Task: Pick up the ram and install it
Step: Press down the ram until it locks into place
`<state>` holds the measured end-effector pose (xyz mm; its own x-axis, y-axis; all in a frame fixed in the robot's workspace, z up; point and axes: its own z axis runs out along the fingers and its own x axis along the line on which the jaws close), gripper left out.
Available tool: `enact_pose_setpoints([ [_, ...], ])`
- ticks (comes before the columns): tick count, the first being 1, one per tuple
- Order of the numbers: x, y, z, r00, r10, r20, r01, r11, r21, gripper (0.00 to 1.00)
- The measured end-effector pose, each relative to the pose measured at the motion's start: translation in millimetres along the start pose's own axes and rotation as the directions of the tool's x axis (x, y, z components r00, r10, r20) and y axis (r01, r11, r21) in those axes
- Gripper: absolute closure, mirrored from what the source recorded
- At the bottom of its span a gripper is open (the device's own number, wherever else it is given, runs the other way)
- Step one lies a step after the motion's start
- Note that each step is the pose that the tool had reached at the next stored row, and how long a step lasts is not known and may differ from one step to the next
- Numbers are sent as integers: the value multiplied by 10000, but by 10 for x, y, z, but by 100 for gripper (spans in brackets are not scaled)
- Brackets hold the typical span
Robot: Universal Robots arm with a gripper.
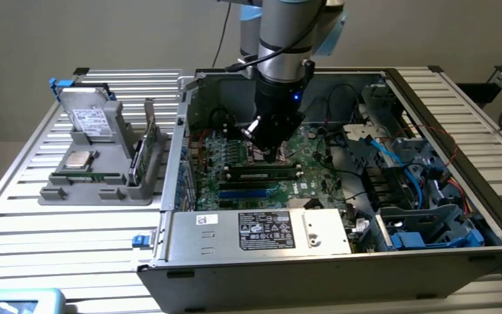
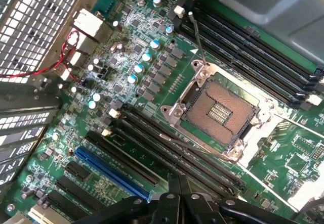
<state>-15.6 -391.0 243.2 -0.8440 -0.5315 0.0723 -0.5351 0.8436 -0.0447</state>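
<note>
The gripper (image 1: 271, 155) hangs just above the motherboard (image 1: 321, 171) inside the open computer case (image 1: 338, 258), its fingers pressed together and holding nothing. The arm (image 1: 290, 39) reaches straight down from above. The ram (image 1: 264, 174) lies seated in a black slot just below the fingertips.

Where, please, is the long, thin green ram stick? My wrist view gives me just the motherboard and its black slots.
Observer: In the exterior view the ram stick lies lengthwise on the green motherboard, close under the gripper.
Operator: Is anything outside the open computer case?
Observer: Yes, a grey plastic parts rack stands on the slatted metal table, at the exterior view's left.
Operator: What does it hold?
Observer: A silver drive stands upright in it.
</note>
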Motion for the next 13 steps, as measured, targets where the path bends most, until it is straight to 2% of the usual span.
enact_pose_setpoints([
  [3,0,0,0,9994,346,17,-346,9994,0,89],
  [7,0,0,0,9970,777,-21,-777,9970,26,89],
  [11,0,0,0,9934,1147,-79,-1146,9933,116,89],
  [13,1,0,0,9912,1319,-111,-1317,9911,191,89],
])
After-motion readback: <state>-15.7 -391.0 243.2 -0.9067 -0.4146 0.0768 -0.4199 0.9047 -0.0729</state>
